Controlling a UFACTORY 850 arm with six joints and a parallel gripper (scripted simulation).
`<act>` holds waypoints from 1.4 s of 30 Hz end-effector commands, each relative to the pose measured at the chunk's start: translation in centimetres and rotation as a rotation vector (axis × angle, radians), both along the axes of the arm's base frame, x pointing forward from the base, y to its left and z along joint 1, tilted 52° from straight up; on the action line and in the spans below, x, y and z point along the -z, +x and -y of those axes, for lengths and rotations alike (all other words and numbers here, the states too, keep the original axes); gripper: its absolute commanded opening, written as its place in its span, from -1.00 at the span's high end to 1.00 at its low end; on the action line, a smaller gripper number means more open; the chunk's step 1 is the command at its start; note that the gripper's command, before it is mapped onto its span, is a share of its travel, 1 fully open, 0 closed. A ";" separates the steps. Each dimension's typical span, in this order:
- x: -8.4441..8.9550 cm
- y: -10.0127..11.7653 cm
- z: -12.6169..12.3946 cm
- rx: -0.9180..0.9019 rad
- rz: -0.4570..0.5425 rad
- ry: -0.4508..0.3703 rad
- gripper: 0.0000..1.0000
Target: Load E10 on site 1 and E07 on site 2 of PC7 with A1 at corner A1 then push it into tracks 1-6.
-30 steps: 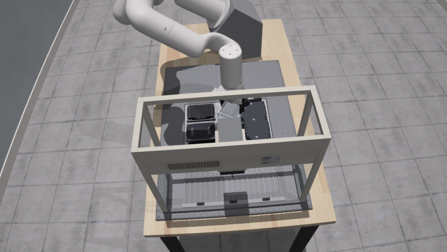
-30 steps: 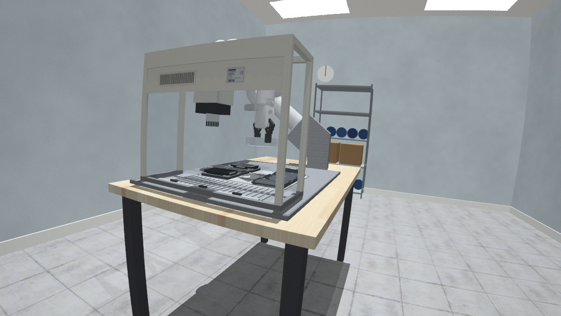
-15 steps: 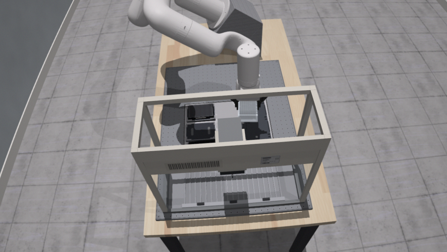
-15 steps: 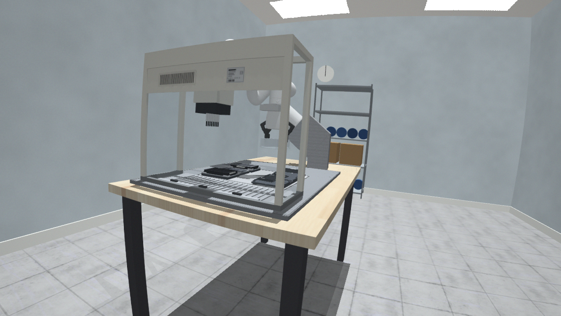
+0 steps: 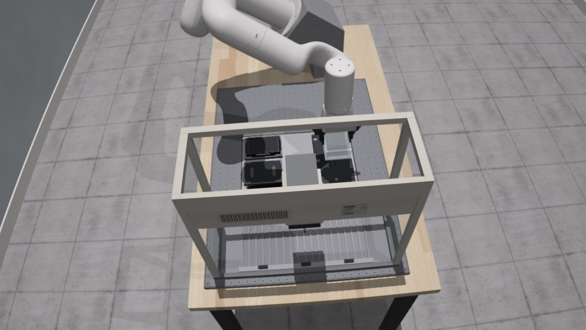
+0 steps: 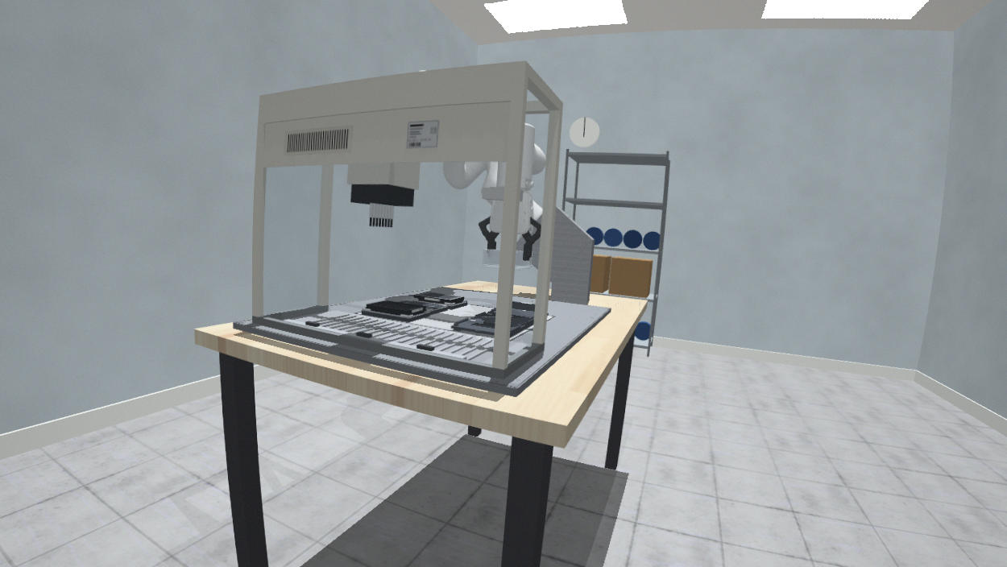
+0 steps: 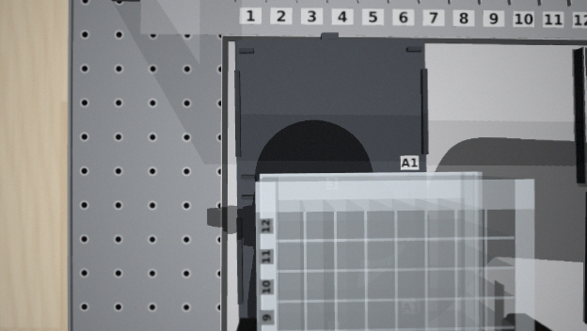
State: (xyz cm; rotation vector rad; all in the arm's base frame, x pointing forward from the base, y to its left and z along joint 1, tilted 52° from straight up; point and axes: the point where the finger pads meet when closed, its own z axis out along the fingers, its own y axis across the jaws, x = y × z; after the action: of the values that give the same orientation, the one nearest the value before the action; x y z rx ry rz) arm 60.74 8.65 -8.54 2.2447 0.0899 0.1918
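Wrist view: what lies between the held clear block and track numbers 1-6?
Beyond the clear block, only carrier PC7's end site: dark, without a plate, marked A1. The wrist view shows it.

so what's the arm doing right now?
The gripper is shut on a clear deep-well block, apparently E07, and holds it in the air above the dark plate carrier, which lies on the apron in front of tracks 1-6. The carrier site nearest the rails is bare. A dark plate sits in the other carrier's nest nearest the arm; the next nest is empty.
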 end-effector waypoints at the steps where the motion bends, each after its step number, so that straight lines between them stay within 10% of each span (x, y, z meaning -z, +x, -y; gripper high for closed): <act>1: 0.0 0.0 -0.1 -0.054 -0.067 -0.014 1.00; 42: 0.0 0.0 -0.1 -0.798 -0.986 -0.218 1.00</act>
State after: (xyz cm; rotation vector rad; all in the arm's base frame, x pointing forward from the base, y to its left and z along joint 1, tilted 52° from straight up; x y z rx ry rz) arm 60.73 8.67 -8.59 1.8568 1.3080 -0.4111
